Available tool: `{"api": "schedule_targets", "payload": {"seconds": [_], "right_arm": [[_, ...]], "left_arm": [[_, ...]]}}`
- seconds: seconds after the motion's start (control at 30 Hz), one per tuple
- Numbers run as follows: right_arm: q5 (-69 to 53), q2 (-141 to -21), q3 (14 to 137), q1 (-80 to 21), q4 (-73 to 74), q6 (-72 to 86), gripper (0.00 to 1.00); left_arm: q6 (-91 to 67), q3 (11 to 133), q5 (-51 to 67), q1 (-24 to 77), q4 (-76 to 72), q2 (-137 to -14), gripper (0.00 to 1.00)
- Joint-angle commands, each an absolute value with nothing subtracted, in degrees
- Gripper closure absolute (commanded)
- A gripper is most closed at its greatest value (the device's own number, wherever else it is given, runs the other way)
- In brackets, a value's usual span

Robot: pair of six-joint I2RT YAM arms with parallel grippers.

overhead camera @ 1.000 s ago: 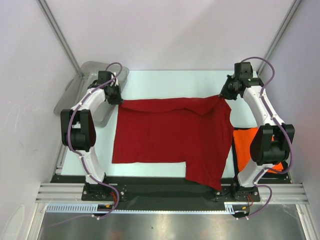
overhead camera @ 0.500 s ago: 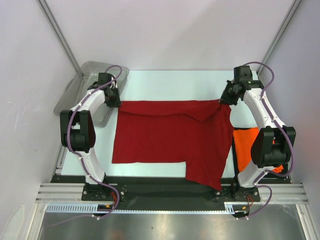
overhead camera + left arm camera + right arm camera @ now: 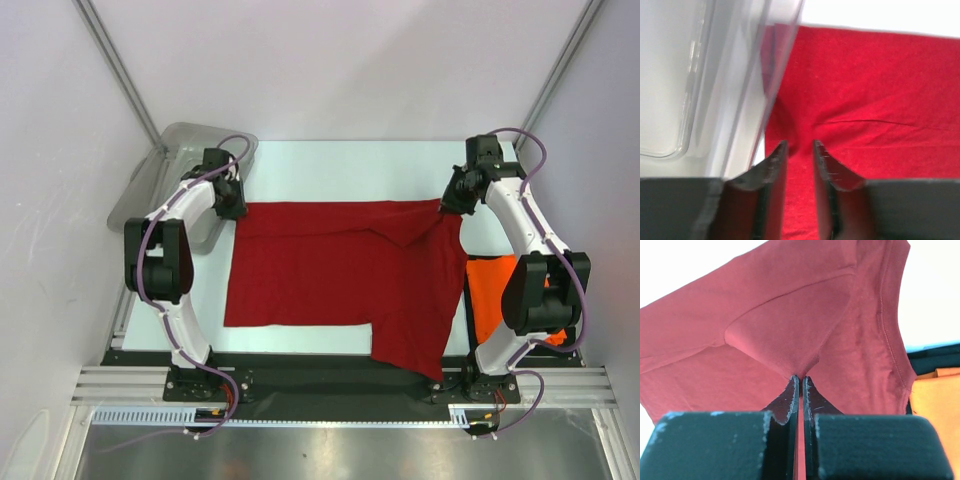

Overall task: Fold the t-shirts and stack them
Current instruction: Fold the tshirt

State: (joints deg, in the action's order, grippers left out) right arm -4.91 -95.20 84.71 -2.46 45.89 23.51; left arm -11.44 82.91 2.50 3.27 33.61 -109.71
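A dark red t-shirt [image 3: 340, 275] is spread across a pale table [image 3: 350, 165], with its near right part draped over the near edge. Its far right corner is pinched between the closed jaws of the right gripper [image 3: 800, 379] and drawn up into a peak. At the far left corner, the left gripper [image 3: 800, 145] is seen over the cloth, jaws parted narrowly, nothing clamped. A translucent grey tub [image 3: 150, 190] is seen far left. An orange t-shirt [image 3: 495, 290] is laid near right.
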Motion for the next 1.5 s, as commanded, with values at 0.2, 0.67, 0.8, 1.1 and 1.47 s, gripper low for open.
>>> {"api": "schedule_targets", "payload": {"seconds": [0.2, 0.67, 0.8, 1.1, 1.47], "right_arm": [[-2.9, -96.9, 83.8, -2.6, 49.8, 21.8, 0.94], [-0.8, -96.1, 75.6, -3.1, 47.0, 23.2, 1.00], [0.0, -98.4, 78.6, -3.0, 49.8, 22.8, 0.78], [-3.4, -111.2, 97.3, 2.2, 40.4, 20.0, 0.23], [-7.6, -124.0, 105.7, 4.0, 38.7, 18.7, 0.38]], "left_arm": [[-12.3, 80.2, 2.5, 6.5, 35.9, -99.3, 0.58], [-7.3, 89.1, 9.3, 13.7, 35.6, -110.6, 0.69], [-7.6, 93.3, 8.9, 13.4, 38.2, -113.9, 0.70], [-8.1, 94.3, 10.5, 13.4, 39.0, -116.7, 0.69], [-7.0, 99.6, 11.1, 11.1, 40.4, -122.5, 0.70]]}}
